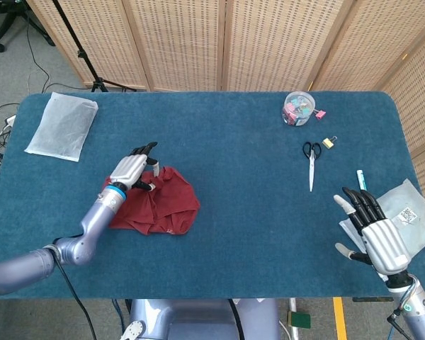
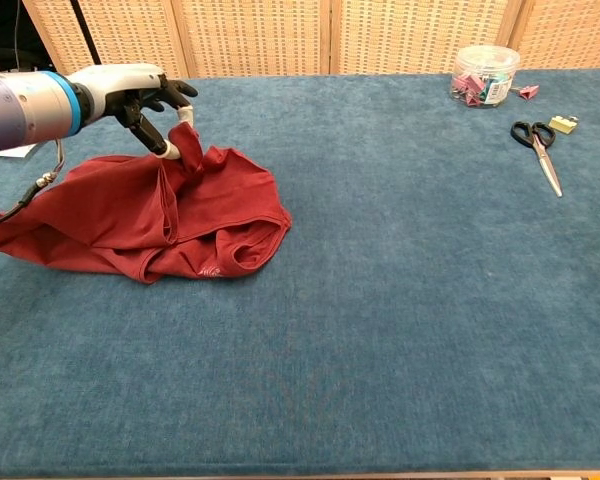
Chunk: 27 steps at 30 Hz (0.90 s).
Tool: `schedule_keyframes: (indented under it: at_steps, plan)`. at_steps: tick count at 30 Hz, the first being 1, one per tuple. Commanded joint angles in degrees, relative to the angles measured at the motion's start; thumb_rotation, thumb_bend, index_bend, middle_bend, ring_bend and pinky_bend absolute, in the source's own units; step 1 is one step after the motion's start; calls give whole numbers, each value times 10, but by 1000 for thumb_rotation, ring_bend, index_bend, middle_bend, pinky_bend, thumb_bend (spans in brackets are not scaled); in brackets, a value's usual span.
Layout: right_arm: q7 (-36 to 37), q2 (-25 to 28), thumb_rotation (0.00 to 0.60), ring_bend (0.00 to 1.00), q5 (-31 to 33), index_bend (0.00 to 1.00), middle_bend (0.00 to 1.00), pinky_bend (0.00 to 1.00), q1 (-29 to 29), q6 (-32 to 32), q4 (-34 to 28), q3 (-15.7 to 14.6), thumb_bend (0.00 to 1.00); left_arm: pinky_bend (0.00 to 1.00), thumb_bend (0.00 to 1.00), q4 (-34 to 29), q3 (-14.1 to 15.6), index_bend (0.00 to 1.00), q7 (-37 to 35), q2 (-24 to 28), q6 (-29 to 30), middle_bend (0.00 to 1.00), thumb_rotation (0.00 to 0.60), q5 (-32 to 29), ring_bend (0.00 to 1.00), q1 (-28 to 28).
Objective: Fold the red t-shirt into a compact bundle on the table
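The red t-shirt (image 1: 163,207) (image 2: 150,215) lies crumpled left of the table's middle, part of it folded over itself. My left hand (image 1: 133,170) (image 2: 145,100) hovers over the shirt's upper edge and pinches a raised fold of red cloth between thumb and finger. My right hand (image 1: 372,230) is far off at the table's front right, fingers spread, holding nothing. It does not show in the chest view.
A clear plastic bag (image 1: 62,124) lies at the back left. A jar of clips (image 1: 298,108) (image 2: 485,73), scissors (image 1: 311,161) (image 2: 540,150) and a small binder clip (image 1: 329,142) sit at the back right. A pen (image 1: 361,181) and a white pouch (image 1: 404,214) lie by my right hand.
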Motion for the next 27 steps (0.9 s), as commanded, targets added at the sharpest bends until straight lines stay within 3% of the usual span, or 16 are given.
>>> schedule_keyframes:
  at_steps: [1,15,16,18,20,22,23,25,27]
  plan:
    - [-1,0,600,0,0,0,0,0,0,0,0,0,28,0,502,20,4,750,5,-23,12,0,600,0,0,-7]
    - [4,3,600,0,1,0,0,0,0,-1,-3,1,28,0,479,79,-1,746,11,-87,24,0,600,6,0,-28]
    - [4,3,600,0,2,0,0,0,0,0,-3,1,28,0,465,82,-1,716,13,-90,22,0,600,3,0,-29]
    - [6,3,600,0,2,0,0,0,0,0,-3,1,28,0,412,86,1,560,19,-94,20,0,600,-3,0,-31]
    - [7,4,600,0,2,0,0,0,0,0,-3,1,28,0,302,90,2,239,24,-99,22,0,600,-4,0,-31]
    - [8,4,600,0,1,0,0,0,-1,0,-3,0,28,0,213,89,1,52,21,-102,27,0,600,-1,0,-30]
    - [9,5,600,0,1,0,0,0,-1,0,-3,0,28,0,169,88,0,9,17,-102,30,0,600,2,0,-28]
    - [10,6,600,0,0,0,0,0,-2,3,-3,0,28,0,117,63,-15,0,-16,-91,63,0,600,34,0,-16]
    - [11,6,600,0,-1,0,0,0,-2,4,-4,0,28,0,99,42,-12,0,-42,-76,87,0,600,73,0,-1]
